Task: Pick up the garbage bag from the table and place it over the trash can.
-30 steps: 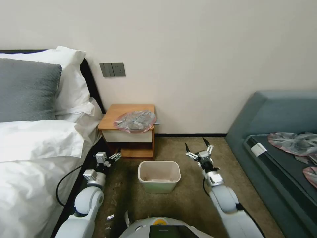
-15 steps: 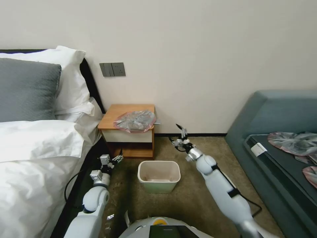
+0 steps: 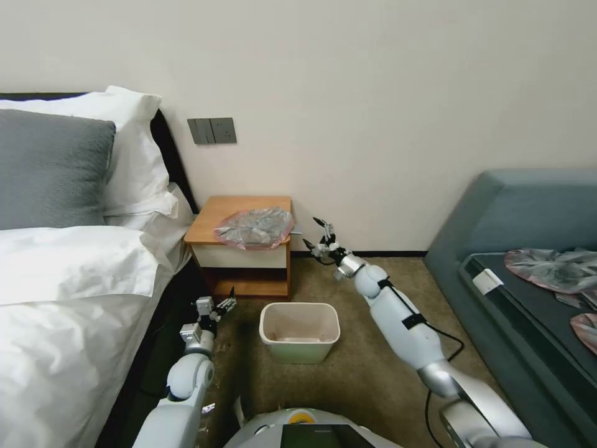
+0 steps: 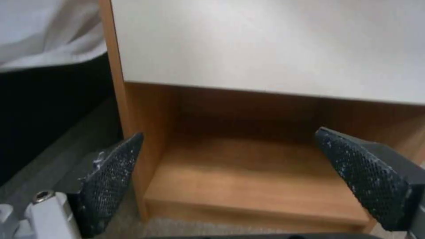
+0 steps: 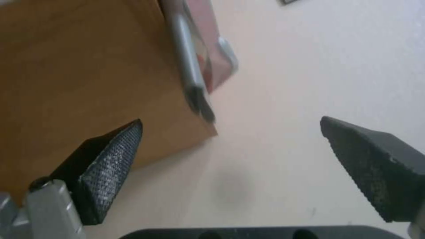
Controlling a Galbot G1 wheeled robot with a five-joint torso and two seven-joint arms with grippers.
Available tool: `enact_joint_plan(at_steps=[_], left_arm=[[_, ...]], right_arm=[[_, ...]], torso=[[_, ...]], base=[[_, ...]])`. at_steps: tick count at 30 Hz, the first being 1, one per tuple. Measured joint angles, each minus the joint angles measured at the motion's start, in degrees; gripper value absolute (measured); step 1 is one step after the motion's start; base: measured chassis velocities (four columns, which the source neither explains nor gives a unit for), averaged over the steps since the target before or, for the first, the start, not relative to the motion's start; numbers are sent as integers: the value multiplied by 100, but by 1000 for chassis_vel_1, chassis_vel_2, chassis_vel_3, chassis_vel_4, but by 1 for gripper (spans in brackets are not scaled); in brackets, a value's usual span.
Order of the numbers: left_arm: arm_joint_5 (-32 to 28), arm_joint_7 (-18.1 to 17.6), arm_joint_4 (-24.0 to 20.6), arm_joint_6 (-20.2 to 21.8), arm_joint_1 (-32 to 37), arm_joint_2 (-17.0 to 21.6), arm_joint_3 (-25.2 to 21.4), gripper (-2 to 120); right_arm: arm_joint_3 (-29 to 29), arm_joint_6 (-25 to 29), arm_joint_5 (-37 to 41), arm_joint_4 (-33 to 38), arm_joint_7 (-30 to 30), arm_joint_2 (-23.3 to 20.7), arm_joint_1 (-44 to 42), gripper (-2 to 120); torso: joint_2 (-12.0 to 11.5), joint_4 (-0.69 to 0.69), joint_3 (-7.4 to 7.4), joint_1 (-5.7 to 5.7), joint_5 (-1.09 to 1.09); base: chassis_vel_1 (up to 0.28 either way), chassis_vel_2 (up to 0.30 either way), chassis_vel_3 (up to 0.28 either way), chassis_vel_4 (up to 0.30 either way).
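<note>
The garbage bag [image 3: 255,227], crinkly grey with a pink rim, lies on the right half of the table [image 3: 217,210] and overhangs its front edge. The trash can [image 3: 298,353] stands on the carpet in front of the table, nothing in it. My right gripper [image 3: 310,230] is open at tabletop height, just right of the table's right side. In the right wrist view the bag's pink edge [image 5: 215,49] hangs over the wooden side ahead of the right gripper [image 5: 230,120]. My left gripper [image 3: 229,297] is open and low, facing the lower shelf [image 4: 257,176].
A bed [image 3: 62,280] with white linen and pillows lies close on the left. A blue-grey sofa [image 3: 522,211] on the right carries other grey-and-pink bags [image 3: 550,267]. The wall runs right behind the table. Carpet lies open around the bin.
My right arm has stretched forward and leftward, from beside the bin up to the table's right side. The left gripper has shifted slightly right and nearer. Bag and bin stay put.
</note>
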Motion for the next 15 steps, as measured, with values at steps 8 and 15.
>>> enact_joint_plan(at_steps=[8,15], left_arm=[[57,-51,-38,26,37,-21,-43,99],[77,-76,-41,19,51,-64,-54,99]], right_arm=[[-276,-11,3,-178,-63,186,247,90],[-356,-37,69,-105,-187,152,236,62]], torso=[[0,0,0,0,2],[0,0,0,0,3]], base=[[0,0,0,0],[0,0,0,0]])
